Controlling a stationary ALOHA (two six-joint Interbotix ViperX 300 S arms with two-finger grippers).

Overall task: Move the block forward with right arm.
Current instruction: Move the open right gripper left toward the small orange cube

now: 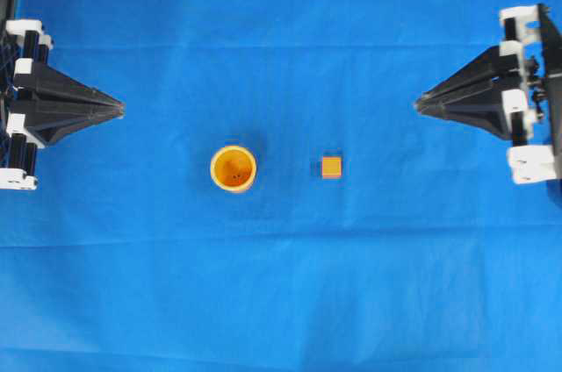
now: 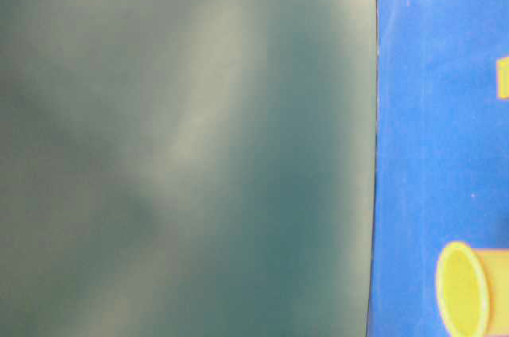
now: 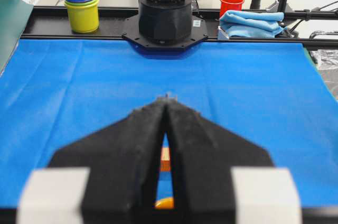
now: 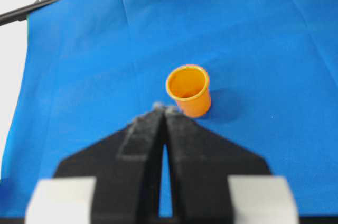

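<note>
My right tool (image 1: 418, 105), a black pointed wedge, is clenched and empty near the blue-clothed bench's (image 1: 281, 302) right edge; the tiny orange cube (image 1: 331, 167) sits mid-bench, apart.

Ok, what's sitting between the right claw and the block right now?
Nothing: in the overhead view only bare blue cloth lies between the shut right claw and the block. The orange cup stands beyond the block.

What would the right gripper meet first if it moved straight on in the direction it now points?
Probably the orange cup: in its wrist view the shut right gripper points at it. Overhead, it may pass above the block untouched; height is unclear.
</note>
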